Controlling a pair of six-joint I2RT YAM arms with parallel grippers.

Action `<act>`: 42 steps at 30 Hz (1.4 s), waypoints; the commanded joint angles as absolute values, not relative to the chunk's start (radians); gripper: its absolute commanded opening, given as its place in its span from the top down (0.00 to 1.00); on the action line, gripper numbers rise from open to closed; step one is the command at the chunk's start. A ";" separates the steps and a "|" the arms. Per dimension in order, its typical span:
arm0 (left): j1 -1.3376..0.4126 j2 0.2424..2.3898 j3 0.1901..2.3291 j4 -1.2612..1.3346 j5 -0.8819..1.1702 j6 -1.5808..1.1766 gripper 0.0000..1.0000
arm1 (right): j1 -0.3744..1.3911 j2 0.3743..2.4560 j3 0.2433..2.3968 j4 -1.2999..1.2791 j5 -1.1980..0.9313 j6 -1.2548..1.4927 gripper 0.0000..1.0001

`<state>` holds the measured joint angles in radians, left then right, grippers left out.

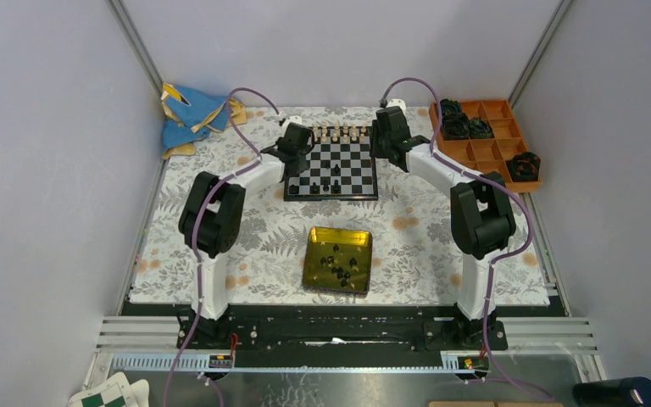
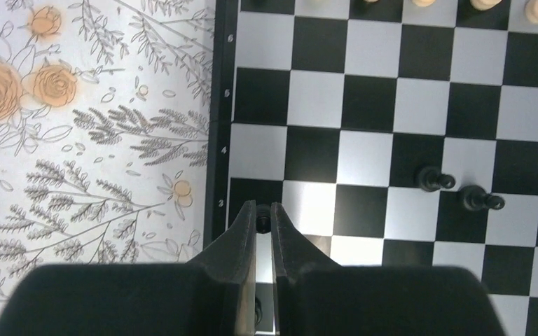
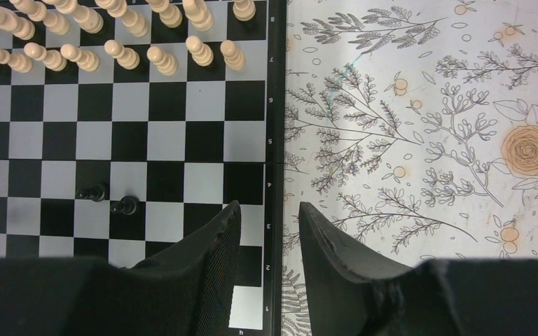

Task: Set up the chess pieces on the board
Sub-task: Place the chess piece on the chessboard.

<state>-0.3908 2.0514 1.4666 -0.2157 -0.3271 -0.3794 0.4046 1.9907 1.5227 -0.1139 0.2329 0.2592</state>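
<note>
Black left fingers [image 2: 244, 241] pinch a chess piece [image 2: 263, 221] above the board [image 2: 378, 105]; right fingers [image 3: 214, 241] gape

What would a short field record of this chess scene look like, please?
Board: checkered, on floral cloth
Cream pieces: fill two far rows
Black pieces on board: several, two mid-board
Tin: yellow, holds several black pieces
Left gripper: shut on black piece at board's left edge
Right gripper: open, over board's right edge

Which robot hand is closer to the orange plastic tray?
Right. The right gripper is at the checkered chessboard's edge facing the orange plastic tray; the left gripper is at the board's opposite edge.
</note>
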 commanded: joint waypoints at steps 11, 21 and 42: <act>-0.385 1.948 1.324 -0.162 -0.352 -0.419 0.96 | 0.399 1.941 1.508 -0.075 0.203 0.275 0.57; -0.386 1.959 1.316 -0.148 -0.328 -0.428 0.95 | 0.398 1.933 1.497 -0.075 0.205 0.276 0.58; -0.414 1.963 1.328 -0.159 -0.321 -0.405 0.95 | 0.398 1.940 1.498 -0.073 0.211 0.278 0.58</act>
<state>-0.4046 1.9774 1.3212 -0.1974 -0.3138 -0.4149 0.4046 1.9907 1.4918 -0.1059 0.2153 0.2699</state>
